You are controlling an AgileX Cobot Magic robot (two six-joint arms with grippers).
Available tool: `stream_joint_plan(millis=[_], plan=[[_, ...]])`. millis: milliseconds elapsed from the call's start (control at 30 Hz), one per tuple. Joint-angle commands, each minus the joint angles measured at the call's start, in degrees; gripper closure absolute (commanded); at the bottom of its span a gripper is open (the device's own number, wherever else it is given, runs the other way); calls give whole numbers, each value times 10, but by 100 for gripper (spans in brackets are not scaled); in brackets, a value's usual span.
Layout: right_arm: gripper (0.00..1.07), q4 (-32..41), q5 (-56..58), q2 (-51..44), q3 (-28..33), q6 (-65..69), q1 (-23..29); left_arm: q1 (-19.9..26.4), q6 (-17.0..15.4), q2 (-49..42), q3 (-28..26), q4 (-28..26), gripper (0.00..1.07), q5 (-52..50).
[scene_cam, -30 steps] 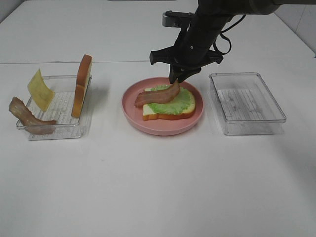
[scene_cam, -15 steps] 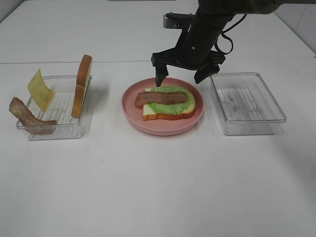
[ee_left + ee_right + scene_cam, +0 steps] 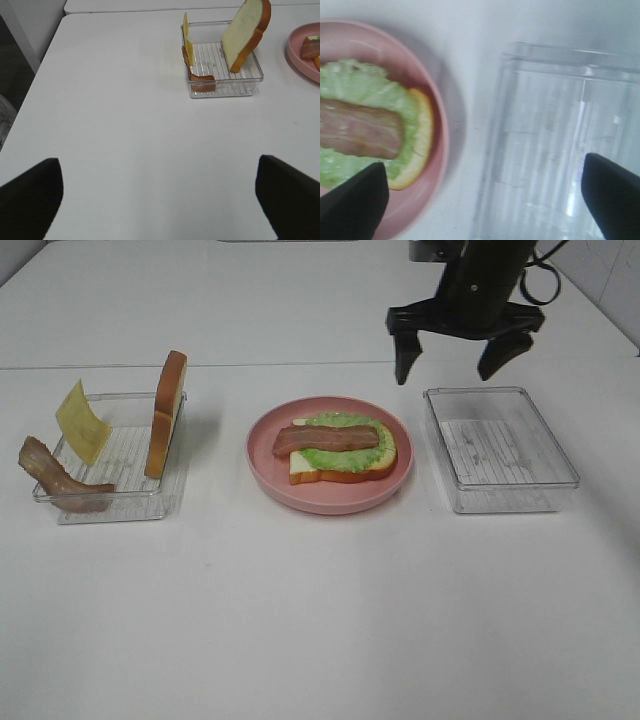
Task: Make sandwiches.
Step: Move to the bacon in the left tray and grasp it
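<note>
Right arm (image 3: 480, 280) reaches in from far right. The right gripper (image 3: 447, 365) is raised and points down over the gap between pink plate (image 3: 270, 475) and right tray (image 3: 500, 500). Jaws spread wide, empty, touching nothing. Left gripper (image 3: 160, 200) likewise spread, empty, above table (image 3: 125, 150), well apart from left tray (image 3: 222, 87). Sandwich (image 3: 340, 452) lies open-faced on plate, centre: bread, lettuce, bacon on top.

Bright, even light; a soft shadow lies right of the left tray (image 3: 125, 465). The right wrist view is blurred, the others are sharp.
</note>
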Motion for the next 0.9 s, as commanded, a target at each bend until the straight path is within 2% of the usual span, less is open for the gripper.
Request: stream_joint_plan(millis=[33,67,133,200,367,533,567,633,667,700,733,800,833,867,900], plan=[[9,-18,33,-7,-4,5,-31,-4,0,-7,0,1,4,-4],[9,-30,53,-7,-4,4,-58,-4,0,-7,0,1,4,-4],[9,-30,60,-7,-4,4,-68,-4,0,-7,0,1,4,-4],[9,-36,101,-7,-4,3,-105,-4,0,-7,0,1,4,-4],[9,-37,103,-15,1,-6,-112,-4,0,-7,0,1,4,-4],[9,-40,103,-61,46,-10,-111,-4,0,-7,0,1,4,-4],[9,-40,103,-89,88,-9,-111,-4,0,-7,0,1,4,-4],[9,-42,103,-108,108,-9,-111,-4,0,-7,0,1,4,-4],[9,-52,99,-151,164,-8,-111,-4,0,-7,0,1,4,-4],[10,-56,96,-169,189,-7,-111,-4,0,-7,0,1,4,-4],[10,-56,96,-169,189,-7,-111,-4,0,-7,0,1,4,-4],[10,-62,65,-268,317,-1,-111,-4,0,-7,0,1,4,-4],[10,-62,65,-268,317,-1,-111,-4,0,-7,0,1,4,-4],[11,-63,55,-306,352,3,-111,-4,0,-7,0,1,4,-4],[11,-62,40,-367,414,6,-111,-4,0,-7,0,1,4,-4]])
